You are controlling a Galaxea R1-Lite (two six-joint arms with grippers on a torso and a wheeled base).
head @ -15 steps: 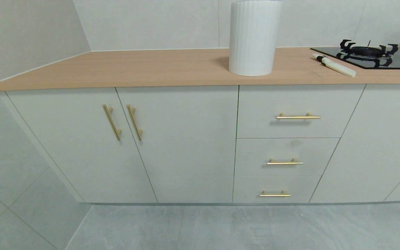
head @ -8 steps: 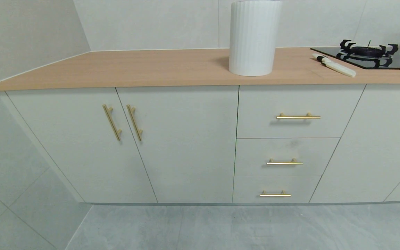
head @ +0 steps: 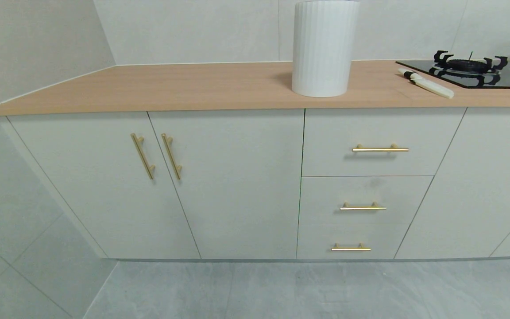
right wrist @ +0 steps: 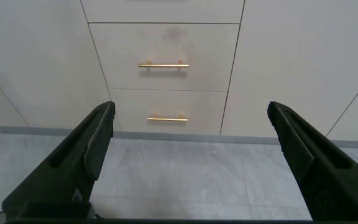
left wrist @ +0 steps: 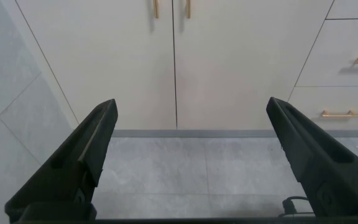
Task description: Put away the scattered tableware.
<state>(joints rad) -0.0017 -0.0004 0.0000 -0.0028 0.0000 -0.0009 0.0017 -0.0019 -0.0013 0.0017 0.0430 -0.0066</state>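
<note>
Running wall to hob, countertop bears white canister; knife near front edge; left gripper, right gripper spread above floor.

This is a kitchen. A wood counter runs along tiled walls. A gas stove sits at its right end, a knife beside it. Below are cupboard doors and drawers with gold handles. The floor is tiled too.
</note>
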